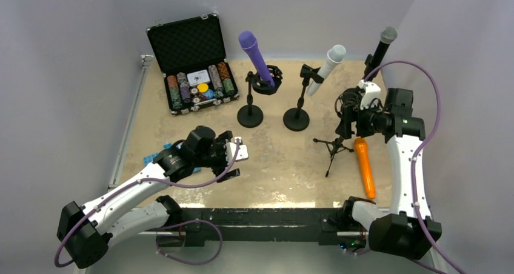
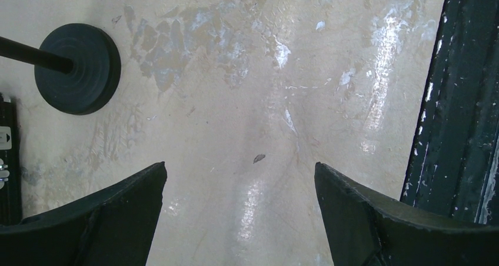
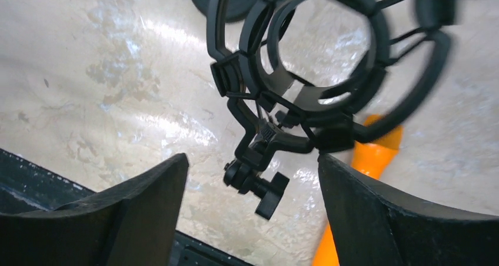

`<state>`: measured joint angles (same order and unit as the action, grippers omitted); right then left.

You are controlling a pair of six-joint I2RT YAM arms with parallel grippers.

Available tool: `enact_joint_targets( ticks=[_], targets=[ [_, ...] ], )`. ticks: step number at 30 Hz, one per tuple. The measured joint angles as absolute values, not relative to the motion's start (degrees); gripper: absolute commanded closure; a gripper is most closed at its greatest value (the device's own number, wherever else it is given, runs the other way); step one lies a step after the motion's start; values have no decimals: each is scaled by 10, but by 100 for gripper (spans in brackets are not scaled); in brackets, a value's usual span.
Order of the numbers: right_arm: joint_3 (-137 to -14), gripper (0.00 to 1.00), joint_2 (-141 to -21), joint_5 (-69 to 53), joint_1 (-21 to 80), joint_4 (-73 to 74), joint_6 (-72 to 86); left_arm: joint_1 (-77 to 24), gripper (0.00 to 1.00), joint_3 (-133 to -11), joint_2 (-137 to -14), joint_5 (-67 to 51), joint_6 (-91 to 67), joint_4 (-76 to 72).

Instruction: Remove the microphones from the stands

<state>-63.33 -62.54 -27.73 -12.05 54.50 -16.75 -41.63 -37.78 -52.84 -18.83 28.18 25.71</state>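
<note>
An orange microphone [image 1: 365, 168] lies flat on the table at the right, beside a small black tripod stand [image 1: 333, 147]. The stand's shock-mount ring [image 3: 318, 60] is empty, and the orange microphone [image 3: 371, 160] shows below it. My right gripper [image 1: 347, 115] hangs just above that mount, open [image 3: 252, 160], with only the mount's clamp knob [image 3: 262, 186] between the fingers and nothing gripped. My left gripper [image 1: 237, 159] stands open [image 2: 240, 166] over bare table at centre left. A purple microphone [image 1: 254, 56], a white one [image 1: 327, 68] and a black one [image 1: 382, 46] sit in other stands.
An open black case of poker chips [image 1: 194, 74] stands at the back left. Round stand bases [image 1: 250, 115] [image 1: 296, 119] sit mid-table; one base [image 2: 76, 69] shows near my left gripper. A blue object [image 1: 151, 157] lies under the left arm. A dark rail [image 1: 267, 216] runs along the near edge.
</note>
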Motion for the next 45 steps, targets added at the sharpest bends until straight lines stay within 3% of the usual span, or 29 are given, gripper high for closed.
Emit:
enact_joint_targets(
  ticks=[12, 16, 25, 34, 41, 45],
  targets=[
    [-750, 7, -589, -274, -120, 618, -137, -416, 0, -416, -532, -149, 230, 194],
    [-826, 3, -580, -289, -120, 635, -133, -404, 1, -501, -588, -133, 163, 150],
    [-938, 1, -541, -458, -99, 629, -133, -384, 0, -553, -647, -120, 90, 76],
    [-1185, 1, -703, -453, 115, 586, -150, -365, 5, -553, -649, -79, 51, 116],
    [-1126, 1, -787, -342, 256, 436, -149, -365, 5, -551, -592, -102, 68, 194],
    [-1099, 1, -836, -306, 302, 382, -149, -364, 14, -540, -568, -90, 98, 192]
  ],
)
